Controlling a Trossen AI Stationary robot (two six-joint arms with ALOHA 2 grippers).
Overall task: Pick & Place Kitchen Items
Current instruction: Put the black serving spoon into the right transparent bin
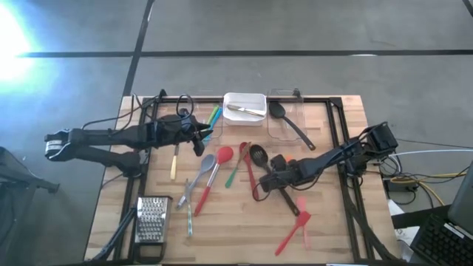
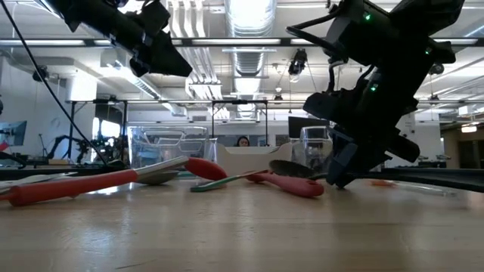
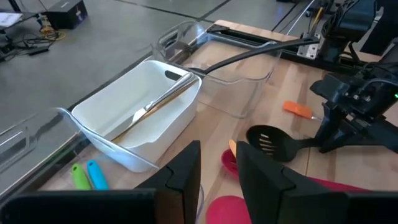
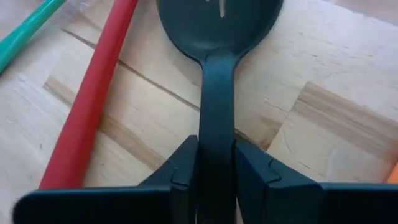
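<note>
- Looking down: the right gripper [image 1: 267,181] pinches the handle of a black slotted spoon [image 1: 258,155] at table centre, bowl toward 11 o'clock, long axis running 11 to 5. The left gripper [image 1: 198,138] hovers at 10 o'clock, by a white tub [image 1: 244,107] holding one metal utensil.
- Low view: two red handles [image 2: 76,186] lie flat on the wood.
- Left wrist: its fingers [image 3: 186,180] stand narrowly apart, empty.
- Right wrist: both fingers [image 4: 184,167] clamp the smooth, slim black handle.

Right tool [image 4: 216,168] low at table, pinched; left tool [image 3: 219,177] raised, narrow gap.
</note>
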